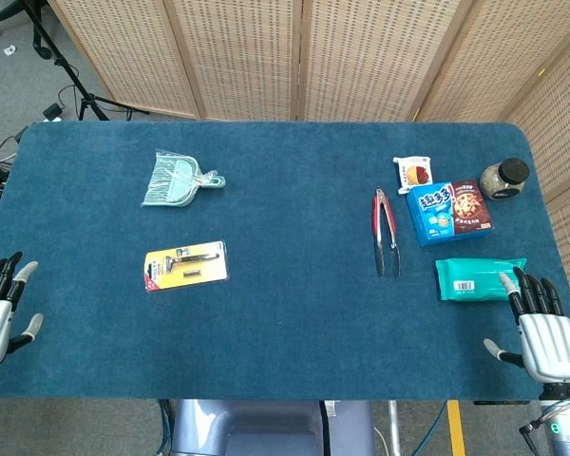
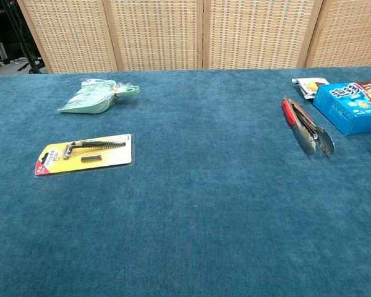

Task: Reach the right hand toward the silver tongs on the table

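Right hand (image 1: pixel 546 340), fingers spread and empty, hovers over the tabletop's (image 1: pixel 294 313) near right corner; silver tongs (image 1: pixel 386 231) lie toward the right edge, where a reach risks nudging the wet-wipes pack (image 1: pixel 477 278).

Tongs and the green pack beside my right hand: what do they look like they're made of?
Tongs: bare metal, probably steel, judging by the shiny silver arms and tips; the red grips near the hinge look like plastic or rubber coating.
Green pack: soft plastic film, slightly glossy, with a printed white label; likely a pouch of wipes, though the contents can't be seen.
Right hand is open, not yet touching either.
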### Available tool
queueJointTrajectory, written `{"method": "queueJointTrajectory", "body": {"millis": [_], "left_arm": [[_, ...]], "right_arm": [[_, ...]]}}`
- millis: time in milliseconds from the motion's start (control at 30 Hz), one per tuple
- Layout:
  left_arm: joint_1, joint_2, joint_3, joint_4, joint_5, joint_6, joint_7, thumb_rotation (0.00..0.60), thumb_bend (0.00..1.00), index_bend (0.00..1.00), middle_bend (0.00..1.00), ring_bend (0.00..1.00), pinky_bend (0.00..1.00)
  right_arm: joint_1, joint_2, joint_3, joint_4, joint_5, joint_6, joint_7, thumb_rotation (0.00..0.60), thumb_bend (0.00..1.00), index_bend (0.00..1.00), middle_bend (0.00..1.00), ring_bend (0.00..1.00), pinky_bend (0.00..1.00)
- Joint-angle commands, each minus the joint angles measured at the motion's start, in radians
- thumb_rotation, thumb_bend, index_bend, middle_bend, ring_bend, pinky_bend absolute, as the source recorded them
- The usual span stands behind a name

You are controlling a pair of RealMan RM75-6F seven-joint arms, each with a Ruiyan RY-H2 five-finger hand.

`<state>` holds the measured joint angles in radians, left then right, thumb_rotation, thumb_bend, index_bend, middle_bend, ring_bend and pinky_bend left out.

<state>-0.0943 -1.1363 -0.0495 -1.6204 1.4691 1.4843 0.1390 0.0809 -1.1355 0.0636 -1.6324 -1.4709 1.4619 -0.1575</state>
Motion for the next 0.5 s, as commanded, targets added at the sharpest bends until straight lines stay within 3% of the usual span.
{"method": "queueJointTrajectory", "body": {"millis": [33,500], "left_arm": [[0.0,0.0,0.0,0.0,-0.001,0.0,0.0,0.6,0.33,0.0,0.0,0.0,0.04],[-0.001,0.0,0.001,0.001,0.002,-0.002,-0.006,0.6,0.33,0.0,0.0,0.0,0.04]], "right_arm": [[0.0,0.0,0.0,0.0,0.0,0.0,0.0,0.6,0.01,0.0,0.0,0.0,0.0],[0.002,0.001,-0.001,-0.001,-0.004,-0.003,0.01,0.6,0.03,0.0,0.0,0.0,0.0]]}}
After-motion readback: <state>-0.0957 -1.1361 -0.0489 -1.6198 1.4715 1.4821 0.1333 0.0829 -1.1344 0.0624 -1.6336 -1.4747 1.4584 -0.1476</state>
